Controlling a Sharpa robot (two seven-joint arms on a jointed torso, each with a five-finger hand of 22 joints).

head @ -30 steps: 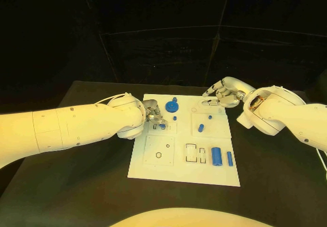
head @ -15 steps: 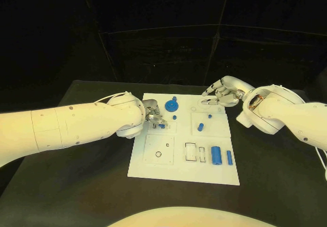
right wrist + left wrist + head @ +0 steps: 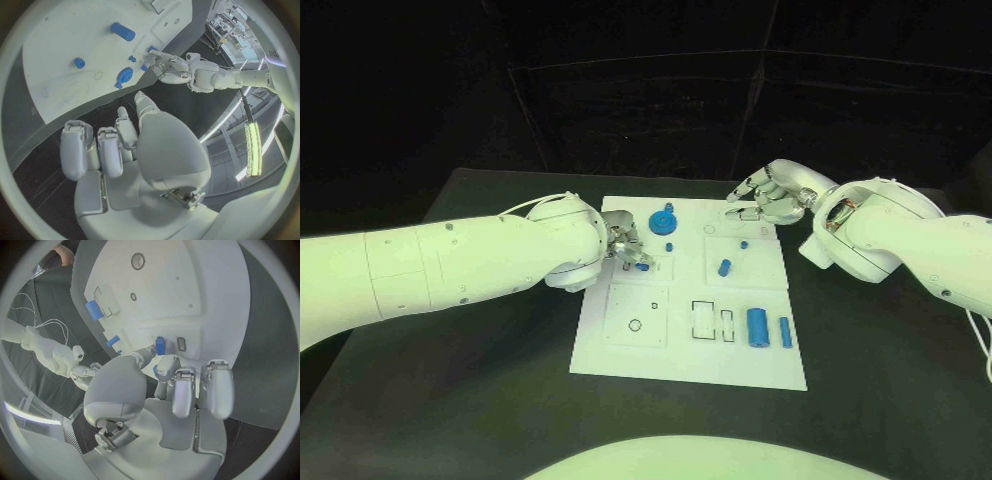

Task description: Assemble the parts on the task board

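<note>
The small blue peg (image 3: 160,345) stands at a slot near the left edge of the white task board (image 3: 678,362), in the upper half of the plate, with the left hand (image 3: 623,246) on it. In the left wrist view the thumb and a fingertip (image 3: 164,366) close on the peg's lower end, so the hand pinches it while the other fingers stay curled just beside it. The piece looks like rigid, light plastic with a smooth face; it will probably slip or tip if squeezed off-centre, so the best hold is across its flat sides, low enough to steer it straight into the recess.

Further out on the board lie a blue round knob (image 3: 661,221), a short blue cylinder (image 3: 724,267) near the middle, and a larger blue cylinder (image 3: 759,328) beside a thin blue bar (image 3: 785,333) toward the near right corner. The right hand (image 3: 766,201) hovers over the board's far right corner, fingers loosely curled and holding nothing. The board rests on the black table (image 3: 473,380).
</note>
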